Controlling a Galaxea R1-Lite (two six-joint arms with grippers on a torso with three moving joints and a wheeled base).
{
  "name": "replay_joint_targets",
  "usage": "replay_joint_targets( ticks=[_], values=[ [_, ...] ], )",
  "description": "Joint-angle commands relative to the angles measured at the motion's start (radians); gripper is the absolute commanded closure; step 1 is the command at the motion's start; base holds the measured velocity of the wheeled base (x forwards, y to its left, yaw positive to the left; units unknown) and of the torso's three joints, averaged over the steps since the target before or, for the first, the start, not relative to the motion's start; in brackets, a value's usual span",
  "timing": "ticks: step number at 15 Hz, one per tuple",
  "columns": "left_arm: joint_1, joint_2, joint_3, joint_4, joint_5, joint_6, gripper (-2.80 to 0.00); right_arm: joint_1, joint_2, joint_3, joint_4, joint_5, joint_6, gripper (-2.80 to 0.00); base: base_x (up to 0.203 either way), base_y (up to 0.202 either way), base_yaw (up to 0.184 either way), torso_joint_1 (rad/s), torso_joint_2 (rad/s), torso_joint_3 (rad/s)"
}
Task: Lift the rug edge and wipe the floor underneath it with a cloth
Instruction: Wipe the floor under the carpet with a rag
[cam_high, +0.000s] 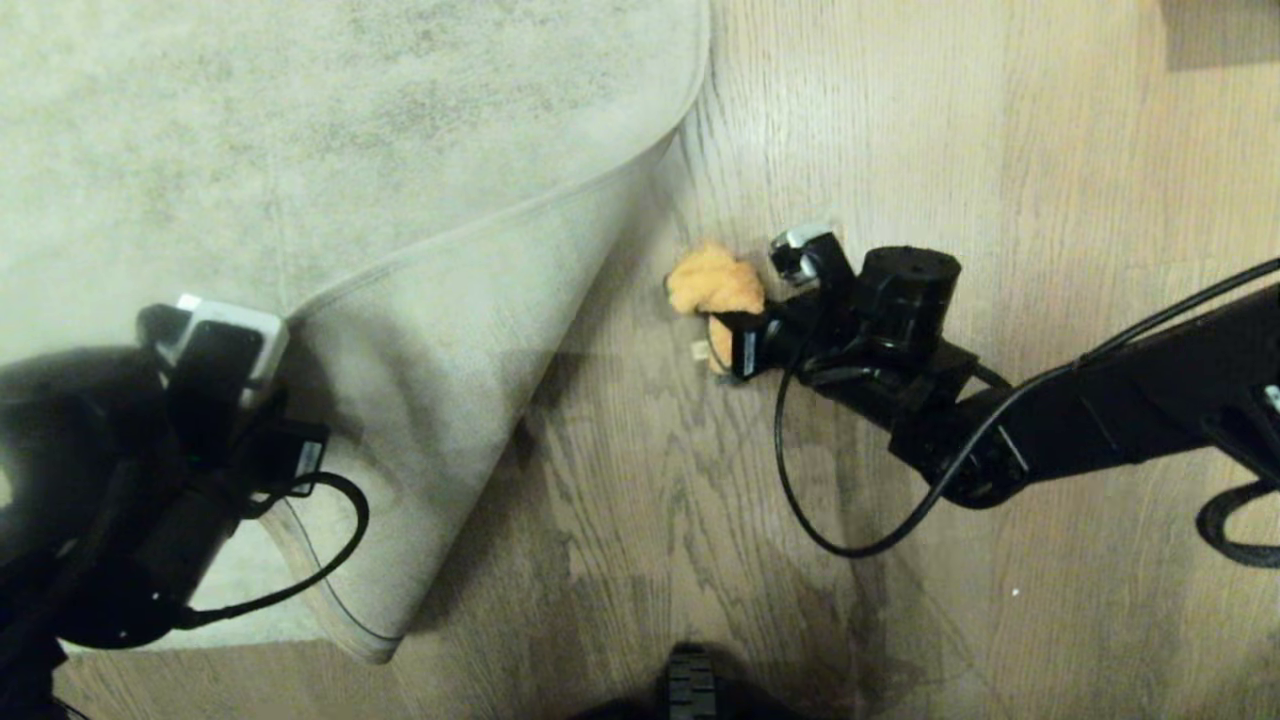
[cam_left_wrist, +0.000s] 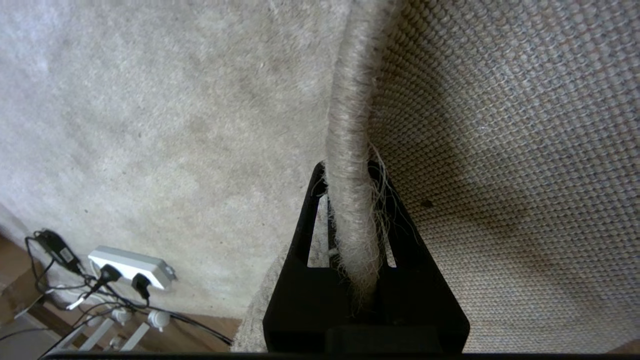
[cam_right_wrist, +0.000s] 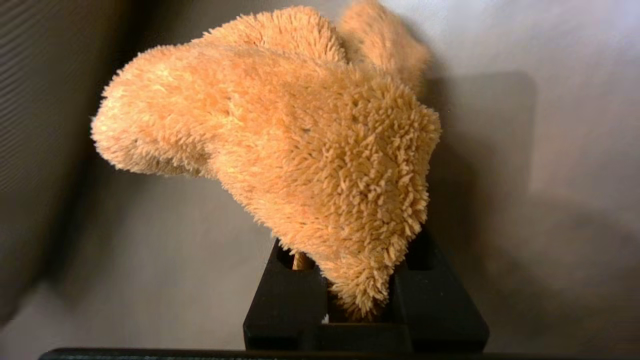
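The pale grey-beige rug (cam_high: 300, 130) has its corner folded back, and the plain backing (cam_high: 430, 400) faces up. My left gripper (cam_high: 285, 455) is at the lower left, shut on the rug edge (cam_left_wrist: 350, 125). The bound hem runs between its black fingers (cam_left_wrist: 307, 210), with the woven backing on one side. The wood-plank floor (cam_high: 640, 480) lies bare beside the fold. My right gripper (cam_high: 735, 345) reaches in from the right, shut on the orange fuzzy cloth (cam_high: 712, 285). The cloth (cam_right_wrist: 300, 140) bulges out beyond the fingers (cam_right_wrist: 285, 290) and rests low on the floor close to the lifted flap.
In the left wrist view, a white power strip (cam_left_wrist: 130, 267) with plugs and cables lies on the rug near its far side. A small white scrap (cam_high: 700, 350) sits on the floor by the cloth. The right arm's cable loops low (cam_high: 830, 520). My base (cam_high: 690, 685) shows at the bottom.
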Motion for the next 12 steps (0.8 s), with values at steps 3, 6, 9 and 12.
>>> replay_joint_targets(
  ticks=[3, 6, 9, 12],
  values=[
    [-0.004, -0.002, 0.0, -0.006, 0.004, 0.002, 0.0, 0.153, -0.032, 0.199, -0.06, 0.007, -0.002, 0.0, 0.0, 0.0, 0.0, 0.0, 0.0, 0.0],
    [-0.004, -0.004, 0.003, -0.006, 0.005, 0.002, 0.0, 0.252, 0.016, 0.31, -0.132, 0.007, -0.002, 0.0, 0.0, 0.0, 0.0, 0.0, 0.0, 0.0],
    [-0.005, -0.005, 0.003, -0.006, 0.005, 0.002, 0.0, 0.288, 0.112, 0.336, -0.211, 0.007, -0.002, 0.0, 0.0, 0.0, 0.0, 0.0, 0.0, 0.0],
    [-0.004, -0.005, 0.006, -0.006, 0.005, 0.002, 0.0, 0.306, 0.218, 0.254, -0.239, 0.007, -0.002, 0.0, 0.0, 0.0, 0.0, 0.0, 0.0, 0.0]
  ],
)
